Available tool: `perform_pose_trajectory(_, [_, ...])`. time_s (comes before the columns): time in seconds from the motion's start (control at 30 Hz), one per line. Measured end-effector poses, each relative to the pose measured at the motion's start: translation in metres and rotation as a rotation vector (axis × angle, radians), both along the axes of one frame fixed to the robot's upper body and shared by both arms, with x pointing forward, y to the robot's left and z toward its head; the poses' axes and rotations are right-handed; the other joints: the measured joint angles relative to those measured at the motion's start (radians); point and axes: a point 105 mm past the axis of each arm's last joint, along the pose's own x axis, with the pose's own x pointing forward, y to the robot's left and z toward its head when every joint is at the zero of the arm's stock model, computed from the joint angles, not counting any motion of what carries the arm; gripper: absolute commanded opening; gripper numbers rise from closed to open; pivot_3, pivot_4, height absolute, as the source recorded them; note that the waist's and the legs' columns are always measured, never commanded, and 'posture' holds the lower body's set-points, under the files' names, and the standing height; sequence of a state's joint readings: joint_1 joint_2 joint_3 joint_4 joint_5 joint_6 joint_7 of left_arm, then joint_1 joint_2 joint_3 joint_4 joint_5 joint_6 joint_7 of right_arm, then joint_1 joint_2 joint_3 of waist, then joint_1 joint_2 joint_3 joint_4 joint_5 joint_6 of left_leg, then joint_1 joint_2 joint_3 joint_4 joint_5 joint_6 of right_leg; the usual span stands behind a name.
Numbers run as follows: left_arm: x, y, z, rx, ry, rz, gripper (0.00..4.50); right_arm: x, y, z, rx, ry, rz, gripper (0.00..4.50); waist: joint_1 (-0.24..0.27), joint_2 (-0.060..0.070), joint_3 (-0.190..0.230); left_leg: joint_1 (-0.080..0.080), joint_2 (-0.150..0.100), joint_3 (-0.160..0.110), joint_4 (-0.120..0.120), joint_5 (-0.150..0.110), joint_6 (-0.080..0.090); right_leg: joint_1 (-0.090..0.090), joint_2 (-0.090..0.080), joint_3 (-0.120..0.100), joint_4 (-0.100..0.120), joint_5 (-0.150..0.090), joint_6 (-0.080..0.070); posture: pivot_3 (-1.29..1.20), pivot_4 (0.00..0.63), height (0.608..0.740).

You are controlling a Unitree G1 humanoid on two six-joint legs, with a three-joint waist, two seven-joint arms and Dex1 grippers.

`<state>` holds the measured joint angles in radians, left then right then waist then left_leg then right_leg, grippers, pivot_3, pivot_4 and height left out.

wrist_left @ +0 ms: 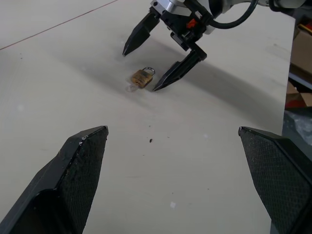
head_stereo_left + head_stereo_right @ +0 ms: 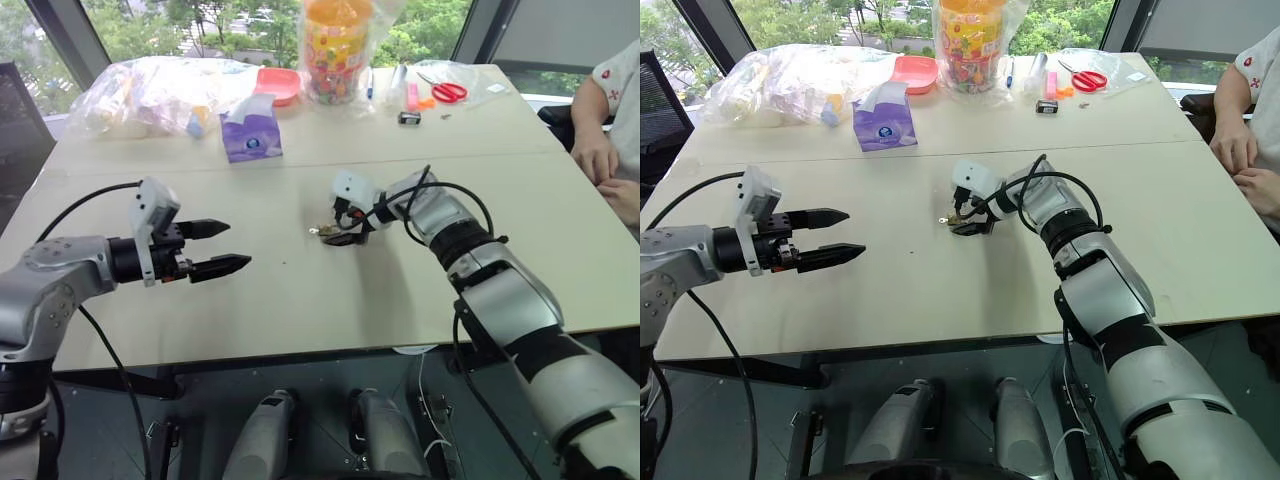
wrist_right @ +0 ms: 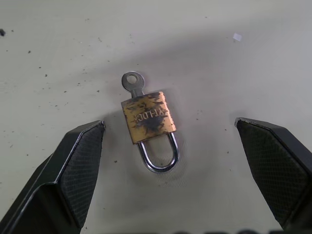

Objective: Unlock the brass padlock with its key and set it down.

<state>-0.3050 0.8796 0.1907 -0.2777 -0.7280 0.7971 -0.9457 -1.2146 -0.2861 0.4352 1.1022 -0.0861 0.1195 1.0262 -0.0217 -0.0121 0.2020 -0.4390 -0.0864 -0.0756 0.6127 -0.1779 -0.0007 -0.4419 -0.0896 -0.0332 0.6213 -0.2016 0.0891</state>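
The brass padlock (image 3: 148,119) lies flat on the pale table (image 2: 300,300), near its middle. Its silvery shackle looks closed. The key (image 3: 133,82) sticks out of the padlock's base, with only its round head showing. My right gripper (image 1: 141,70) points down over the padlock, open, one finger on each side and neither touching it. My left gripper (image 2: 238,245) hovers open above the table well to the left, aimed toward the padlock, with nothing between its fingers.
At the back of the table are a purple tissue pack (image 2: 250,135), clear plastic bags (image 2: 150,90), a red dish (image 2: 278,85), a tall candy jar (image 2: 335,50) and red scissors (image 2: 450,92). A person's hands (image 2: 600,160) rest at the right edge.
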Motion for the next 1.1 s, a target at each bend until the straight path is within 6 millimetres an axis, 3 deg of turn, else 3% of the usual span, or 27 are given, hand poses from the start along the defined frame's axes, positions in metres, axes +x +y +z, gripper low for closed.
perform_pose_trajectory(0.07, [0.000, 0.001, -0.003, 0.003, 0.005, 0.012, 4.48, 0.000, 0.003, -0.001, 0.003, -0.001, 0.005, 4.50, -0.001, 0.000, 0.000, 0.002, 0.000, 0.000, 0.000, 0.000, -0.001, 0.000, 0.000, 0.001, 0.003, 0.000, 0.000, 0.00, 0.150, 0.740])
perform_pose_trajectory(0.17, [0.001, 0.002, -0.005, 0.002, 0.009, 0.025, 4.50, -0.001, 0.008, -0.005, 0.019, 0.012, 0.016, 3.69, -0.003, 0.000, 0.000, 0.005, 0.000, 0.001, -0.001, 0.001, -0.001, 0.001, 0.001, 0.001, 0.006, 0.000, -0.001, 0.00, 0.150, 0.740])
perform_pose_trajectory(0.37, [0.002, 0.001, -0.007, 0.003, 0.007, 0.037, 4.50, -0.009, 0.020, -0.015, 0.030, 0.063, 0.063, 0.68, -0.023, 0.000, 0.000, 0.015, 0.002, 0.001, -0.002, 0.001, -0.002, 0.010, 0.001, 0.001, 0.007, -0.003, -0.005, 0.00, 0.150, 0.740])
perform_pose_trajectory(0.63, [0.009, -0.003, -0.005, -0.032, 0.003, 0.033, 4.50, 0.001, 0.018, -0.005, 0.035, -0.056, 0.029, 0.70, -0.021, 0.000, 0.000, 0.016, 0.001, 0.001, -0.002, 0.000, -0.004, 0.011, 0.001, 0.001, 0.008, -0.003, -0.005, 0.00, 0.150, 0.740])
perform_pose_trajectory(0.77, [0.024, -0.004, -0.004, -0.126, 0.012, 0.055, 4.50, 0.005, 0.020, 0.046, 0.050, -0.354, 0.136, 0.70, -0.017, 0.000, 0.000, 0.013, 0.001, 0.001, -0.002, 0.001, -0.003, 0.008, 0.001, 0.001, 0.008, -0.001, -0.002, 0.00, 0.150, 0.740])
perform_pose_trajectory(0.87, [0.040, -0.010, 0.010, -0.234, -0.003, 0.048, 4.50, -0.017, 0.022, 0.082, 0.085, -0.572, 0.250, 0.70, -0.007, 0.000, 0.000, 0.013, 0.001, 0.000, -0.002, 0.001, -0.003, 0.007, 0.001, 0.001, 0.008, -0.001, -0.001, 0.00, 0.150, 0.740])
perform_pose_trajectory(0.97, [0.051, -0.021, 0.030, -0.345, -0.023, 0.003, 4.50, -0.044, 0.027, 0.096, 0.098, -0.699, 0.333, 0.70, 0.001, 0.000, 0.000, 0.013, 0.001, 0.001, -0.001, 0.001, -0.003, 0.008, 0.001, 0.001, 0.008, -0.001, -0.001, 0.00, 0.150, 0.740])
perform_pose_trajectory(1.1, [0.051, -0.030, 0.049, -0.439, -0.003, -0.115, 3.14, -0.060, 0.029, 0.106, 0.104, -0.788, 0.341, 0.70, 0.000, 0.000, 0.000, 0.013, 0.002, 0.002, 0.000, 0.001, -0.002, 0.008, 0.001, 0.001, 0.008, -0.001, -0.002, 0.00, 0.150, 0.740])
